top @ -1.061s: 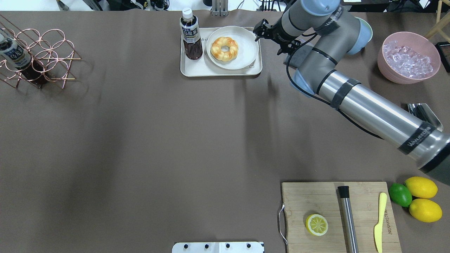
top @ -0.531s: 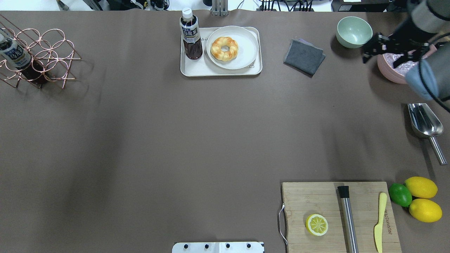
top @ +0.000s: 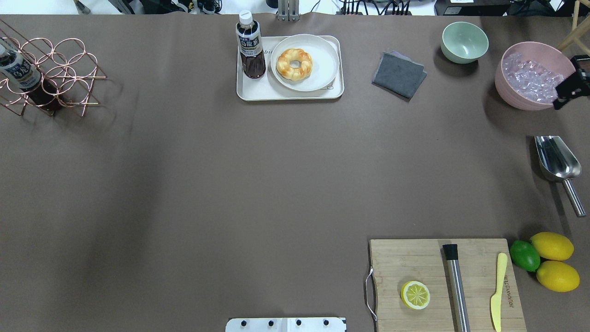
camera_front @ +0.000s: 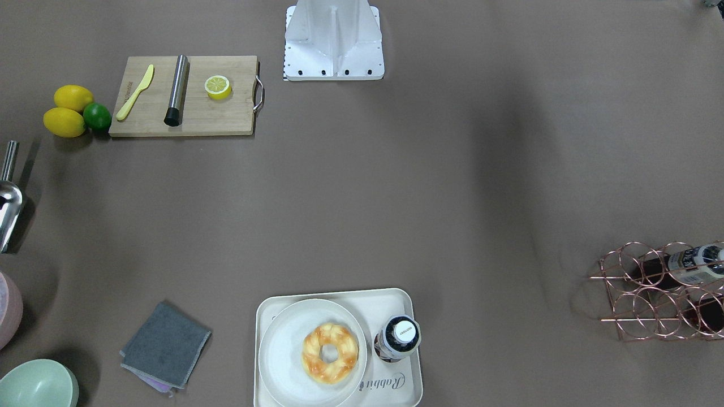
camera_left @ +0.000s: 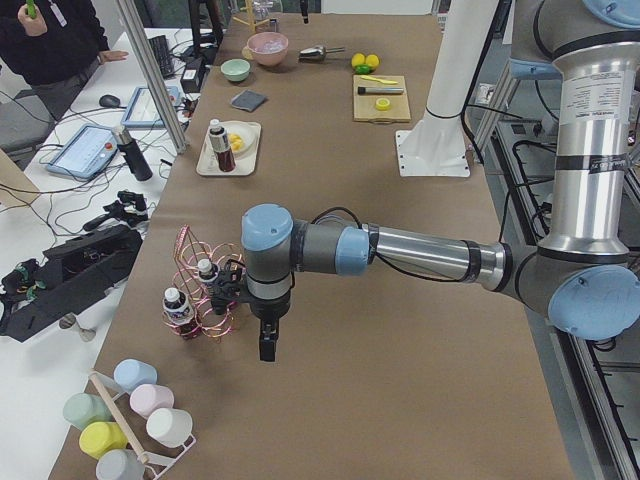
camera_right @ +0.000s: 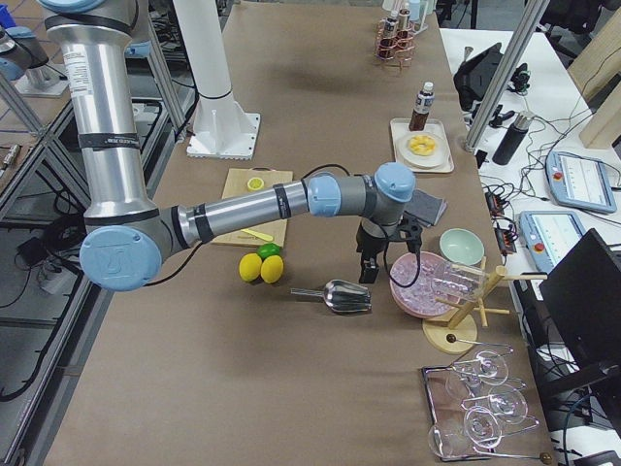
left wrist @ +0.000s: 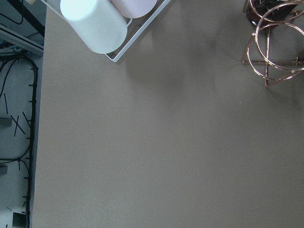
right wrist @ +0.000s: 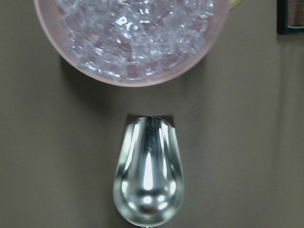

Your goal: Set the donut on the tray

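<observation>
The donut (top: 294, 64), twisted and golden with orange-brown patches, lies on a round white plate (top: 322, 69) that sits on the cream tray (top: 290, 95) at the table's far middle. It also shows in the front-facing view (camera_front: 330, 353), on the tray (camera_front: 334, 294). My right gripper (top: 569, 90) is far right, over the edge of the pink ice bowl, and mostly cut off; in the right side view (camera_right: 367, 268) it hangs above the scoop. My left gripper (camera_left: 267, 348) hangs near the copper rack, far from the tray. I cannot tell whether either is open or shut.
A tea bottle (top: 250, 46) stands on the tray's left part. A grey cloth (top: 399, 74), green bowl (top: 464, 41), pink bowl of ice (top: 530, 78) and metal scoop (top: 555, 159) lie to the right. A cutting board (top: 479, 258) with a lemon half (top: 415, 295) is near right; a copper rack (top: 55, 69) stands far left.
My right arm has swung away from beside the tray to the right edge of the table by the ice bowl. The donut, plate and tray have not moved.
</observation>
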You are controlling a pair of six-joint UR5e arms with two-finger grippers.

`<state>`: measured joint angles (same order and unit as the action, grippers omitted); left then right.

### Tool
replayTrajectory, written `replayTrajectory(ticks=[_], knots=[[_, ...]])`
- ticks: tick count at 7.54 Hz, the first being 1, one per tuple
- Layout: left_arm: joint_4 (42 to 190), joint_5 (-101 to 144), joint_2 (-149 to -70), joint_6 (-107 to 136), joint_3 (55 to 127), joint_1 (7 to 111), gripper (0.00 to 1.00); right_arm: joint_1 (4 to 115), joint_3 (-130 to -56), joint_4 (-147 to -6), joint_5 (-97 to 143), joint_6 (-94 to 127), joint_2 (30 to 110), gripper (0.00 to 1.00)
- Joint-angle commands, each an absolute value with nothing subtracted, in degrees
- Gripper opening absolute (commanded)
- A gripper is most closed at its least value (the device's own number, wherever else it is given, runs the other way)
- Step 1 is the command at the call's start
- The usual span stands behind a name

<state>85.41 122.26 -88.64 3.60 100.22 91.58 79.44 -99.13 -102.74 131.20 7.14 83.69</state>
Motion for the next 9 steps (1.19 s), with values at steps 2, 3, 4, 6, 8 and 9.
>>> replayTrajectory(ticks=[2,3,4,6,8,9], knots=[[85.43,122.26,-88.95,3.43,100.28,91.58,0.98,86.38,-94.93,-102.66,131.66,-1.93,87.71,1.00],[85.43,122.26,-88.68,3.43,100.46,91.67,0.98,87.96,-94.92,-102.57,131.57,-4.02,88.50,1.00],[85.43,122.26,-88.68,3.51,100.46,91.58,0.98,89.11,-94.92,-102.57,131.57,-5.70,89.03,1.00],[85.52,122.26,-88.77,3.52,100.46,91.58,0.98,89.91,-95.10,-102.66,131.66,-5.80,89.21,1.00],[85.43,122.34,-88.94,3.52,100.63,91.58,0.98,90.26,-95.27,-102.66,131.57,-5.80,89.12,1.00],[85.43,122.34,-89.21,3.60,100.55,91.58,0.98,90.26,-95.10,-102.66,131.66,-5.80,89.03,1.00]])
